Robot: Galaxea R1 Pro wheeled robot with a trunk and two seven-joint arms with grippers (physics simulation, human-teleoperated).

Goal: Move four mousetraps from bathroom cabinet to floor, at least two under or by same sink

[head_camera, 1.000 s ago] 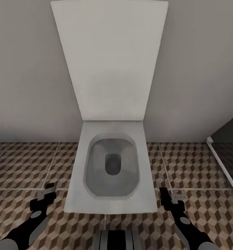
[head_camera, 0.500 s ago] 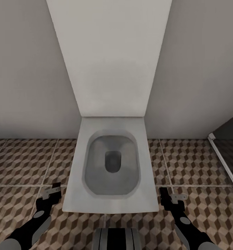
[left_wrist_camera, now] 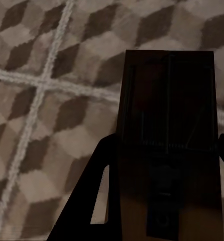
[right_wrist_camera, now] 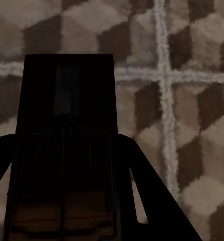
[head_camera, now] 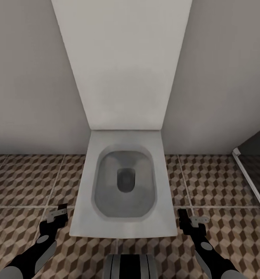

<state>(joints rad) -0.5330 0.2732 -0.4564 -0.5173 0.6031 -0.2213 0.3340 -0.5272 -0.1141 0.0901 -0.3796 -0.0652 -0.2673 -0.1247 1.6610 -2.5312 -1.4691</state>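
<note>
- The left gripper is holding one mousetrap clamped between its jaws; in the left wrist view the flat board is sticking out ahead, over the bathroom floor.
- The right gripper is also holding a second mousetrap, with its jaws closed on it in the same way.
- Each board is looking thin, stiff and light, so I judge it is safest to grip it by the long side edges, away from the dark wire parts, which could snap.
- The toilet is standing in the middle of the head view, and its front edge is lying between the two grippers.
- Open tiles are lying at the lower left and lower right, while a dark panel is limiting the right side.
</note>
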